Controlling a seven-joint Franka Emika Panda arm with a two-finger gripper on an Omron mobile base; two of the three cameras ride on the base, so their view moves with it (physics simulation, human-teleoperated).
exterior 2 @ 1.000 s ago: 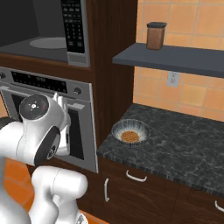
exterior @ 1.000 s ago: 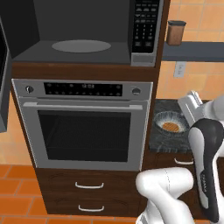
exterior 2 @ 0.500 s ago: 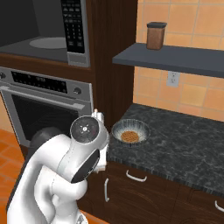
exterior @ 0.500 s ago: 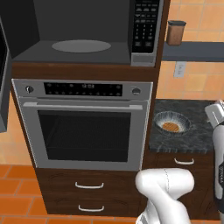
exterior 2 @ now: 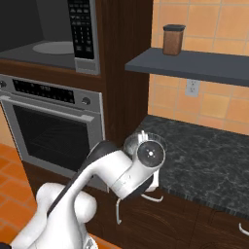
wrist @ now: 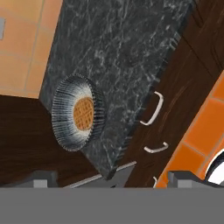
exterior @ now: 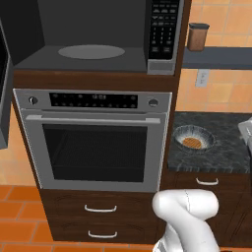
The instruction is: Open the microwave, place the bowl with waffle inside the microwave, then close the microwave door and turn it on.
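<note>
The microwave (exterior: 93, 37) stands open above the oven, its grey turntable (exterior: 91, 51) bare and its keypad (exterior: 164, 29) on the right. The microwave door (exterior: 3, 78) is swung out at the far left edge. On the dark stone counter sits the speckled bowl (exterior: 193, 138) with the golden waffle (exterior: 193, 142) in it. In the hand view the bowl (wrist: 78, 113) and waffle (wrist: 84, 113) lie left of centre. My gripper (wrist: 114, 179) is open, fingertips (wrist: 41, 179) far apart, above the counter's front edge with nothing between them. My arm hides most of the bowl (exterior 2: 156, 138) in the right base view.
A steel oven (exterior: 93, 142) with drawers (exterior: 101, 209) fills the column under the microwave. A brown jar (exterior 2: 172, 40) stands on the grey shelf (exterior 2: 194, 65) above the counter (exterior 2: 209, 160). Cabinet handles (wrist: 153, 109) line the counter's front.
My arm has swung to the right, from in front of the oven to over the counter by the bowl. The gripper stays open. Bowl and microwave have not moved.
</note>
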